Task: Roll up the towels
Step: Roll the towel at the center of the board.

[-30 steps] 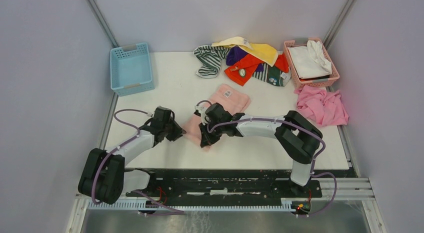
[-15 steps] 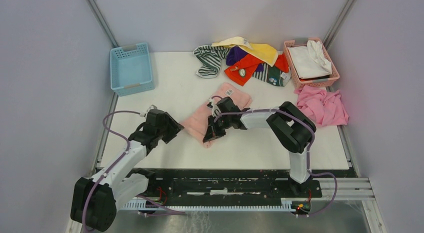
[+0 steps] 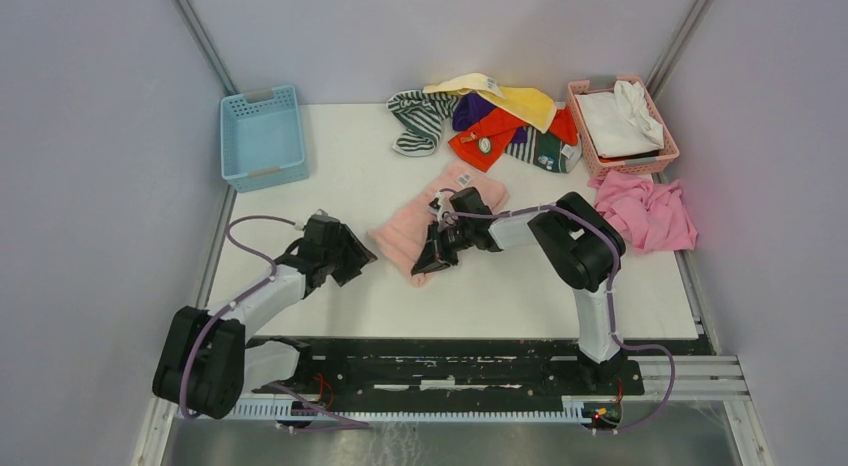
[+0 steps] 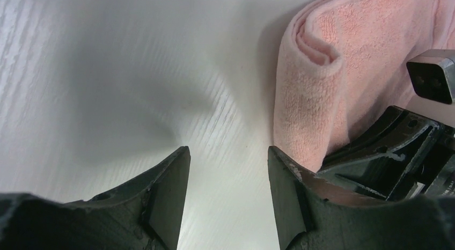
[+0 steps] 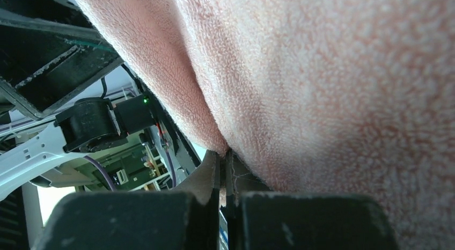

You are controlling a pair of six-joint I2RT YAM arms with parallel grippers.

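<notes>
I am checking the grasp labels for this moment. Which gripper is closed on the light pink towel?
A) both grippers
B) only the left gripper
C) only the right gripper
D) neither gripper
C: the right gripper is pinched shut on a fold of the light pink towel, while the left gripper stands open over the bare table, beside the towel's rolled edge.

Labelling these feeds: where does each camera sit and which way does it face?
Top external: above, behind the bases, looking down at the white table; both arms show.
Left wrist: on left arm, facing the light pink terry towel past open left gripper.
Right wrist: on right arm, against that towel; right gripper pinches it.
All share the towel.
</notes>
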